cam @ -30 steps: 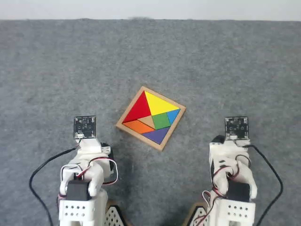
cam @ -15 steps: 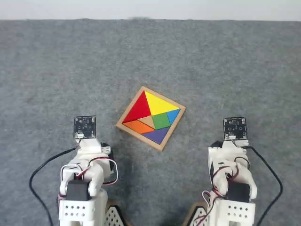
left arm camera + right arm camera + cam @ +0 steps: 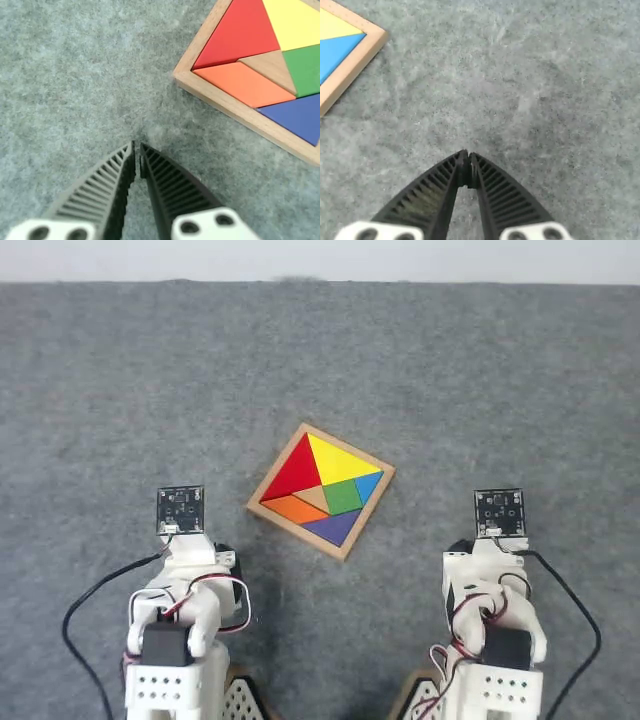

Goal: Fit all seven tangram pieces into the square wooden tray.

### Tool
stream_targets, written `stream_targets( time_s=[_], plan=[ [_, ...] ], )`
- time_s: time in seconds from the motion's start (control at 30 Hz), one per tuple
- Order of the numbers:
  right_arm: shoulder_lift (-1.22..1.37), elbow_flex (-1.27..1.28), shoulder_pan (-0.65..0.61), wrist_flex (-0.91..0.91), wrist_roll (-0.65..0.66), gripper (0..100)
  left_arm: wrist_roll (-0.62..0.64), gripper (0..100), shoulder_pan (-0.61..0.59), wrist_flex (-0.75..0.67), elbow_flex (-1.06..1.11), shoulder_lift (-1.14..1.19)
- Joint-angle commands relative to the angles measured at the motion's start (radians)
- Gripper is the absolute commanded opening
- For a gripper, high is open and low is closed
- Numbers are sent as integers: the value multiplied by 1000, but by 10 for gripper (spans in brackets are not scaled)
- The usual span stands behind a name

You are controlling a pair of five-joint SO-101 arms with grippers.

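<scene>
There's the square wooden tray [image 3: 295, 531], sitting cornerwise on the grey mat [image 3: 500, 370] between the two arms. The tangram pieces [image 3: 335, 462] lie flat inside it, seven as best I can count. The left gripper [image 3: 137, 146] points at bare mat just beside a tray corner, pinched nearly together and holding nothing. The right gripper [image 3: 468, 154] is closed tight and empty near the opposite corner.

One tray [image 3: 277, 464], seven tangram pieces [image 3: 335, 462] — two arms [image 3: 180, 610], two pincers [image 3: 136, 146] [image 3: 466, 153], one mat [image 3: 500, 360]
</scene>
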Motion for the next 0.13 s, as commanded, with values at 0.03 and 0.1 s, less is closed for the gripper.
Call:
stream_targets(
  time_s=[0.03, 0.1],
  plan=[
    [-21, 11, 8, 4, -6, 9, -15, 14, -6, 5, -13, -20],
    [-21, 11, 8, 4, -6, 9, -15, 14, -6, 5, -13, -20]
  ],
)
